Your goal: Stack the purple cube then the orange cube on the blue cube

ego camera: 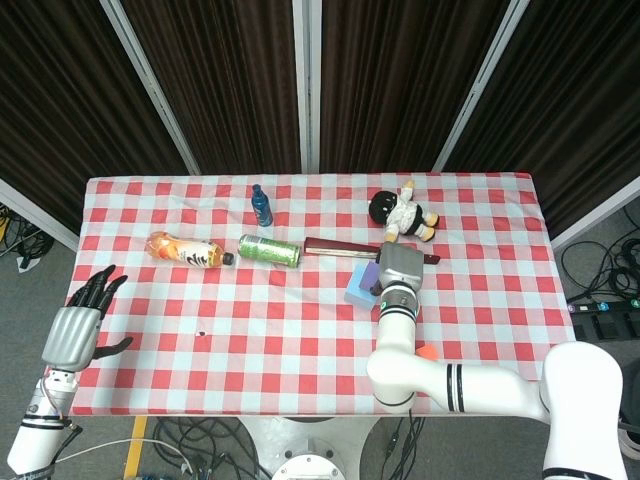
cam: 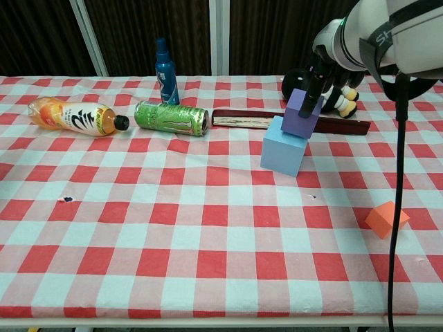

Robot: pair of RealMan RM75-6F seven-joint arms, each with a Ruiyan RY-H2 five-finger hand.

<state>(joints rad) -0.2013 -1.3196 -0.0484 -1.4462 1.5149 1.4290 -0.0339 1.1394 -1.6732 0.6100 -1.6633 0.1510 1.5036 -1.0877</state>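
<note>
Dark curtain panels with pale frame strips stand behind a bench point(cam: 208, 277) covered in a red-and-white checked cloth. The right robot hand point(cam: 325, 66) reaches over the far right part of the bench and grips the purple cube point(cam: 300, 115), dark fingers point(cam: 313, 93) running down its right face. The purple cube sits tilted on the back right of the top of the blue cube point(cam: 286, 146), overhanging it a little; whether it rests flat there cannot be told. In the head view the right robot hand point(ego camera: 398, 268) covers most of the purple cube point(ego camera: 367, 276), and only the left part of the blue cube point(ego camera: 357, 291) shows beside it. Just behind the two cubes lies a long dark red flat case point(cam: 256, 119), and beyond it a black-and-white plush toy point(cam: 339, 97), partly hidden by the hand. The orange cube point(cam: 386, 219) lies on the cloth near the front right, well apart from the stack. To the left of the case lie a green drink can point(cam: 171, 117) on its side and an orange drink bottle point(cam: 73, 116), also on its side, cap toward the can. A blue bottle point(cam: 165, 72) stands upright behind the can. The left robot hand point(ego camera: 75, 325) hangs off the bench's left edge, fingers spread and holding nothing
</note>
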